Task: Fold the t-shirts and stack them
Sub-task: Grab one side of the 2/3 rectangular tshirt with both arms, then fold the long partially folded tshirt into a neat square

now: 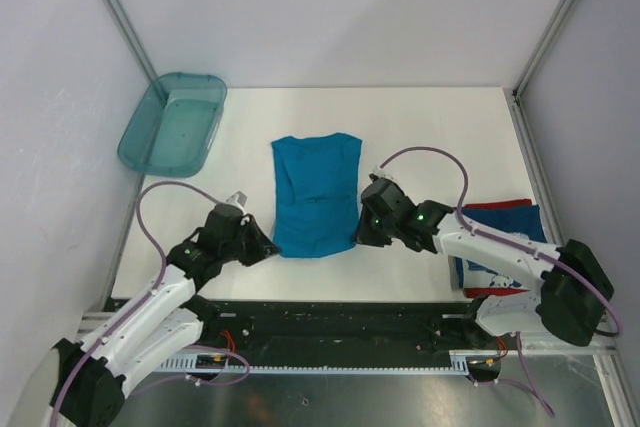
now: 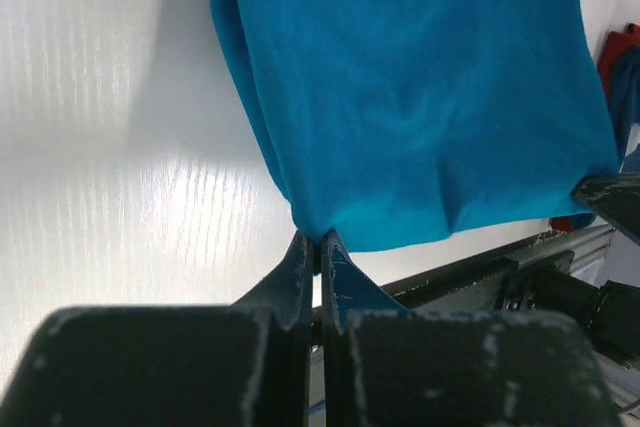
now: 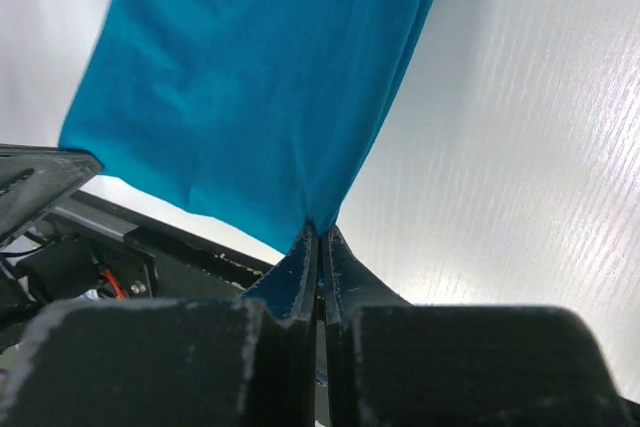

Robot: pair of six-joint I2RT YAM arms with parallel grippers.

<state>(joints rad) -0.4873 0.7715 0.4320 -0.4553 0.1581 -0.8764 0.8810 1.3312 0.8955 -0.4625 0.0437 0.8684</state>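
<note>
White walls close in a white tabletop on three sides. From above, the teal shirt lies in the middle of the tabletop, its near end held up by the grippers, with its sleeves tucked in. Its long axis runs from the near edge toward the far edge, and what looks like the hem is nearest the arms. The left gripper sits at the shirt's near-left corner and the right gripper at its near-right corner, so the whole shirt stretches away from both. A folded dark blue shirt with a red edge rests toward the near right corner, partly under the right arm and well apart from the left one. A see-through bin stands at the far left corner.

In the left wrist view, the jaws are pressed together with the corner of the teal cloth pinched at their tips. The fabric puckers there and spreads ahead toward the far edge. The other gripper's dark tip shows at the opposite corner, with a scrap of red and dark blue cloth beyond it.

The right wrist view mirrors this. Its jaws are clamped on the other near corner, the cloth fans ahead and to the left, and bare tabletop shows on the right.

Each arm is at its own corner, neither nearer than the other. The coming move therefore looks like a two-handed fold, carrying the near end along the long axis toward the far end. Stacking would then suit the right arm, since the folded shirt lies on its side.
</note>
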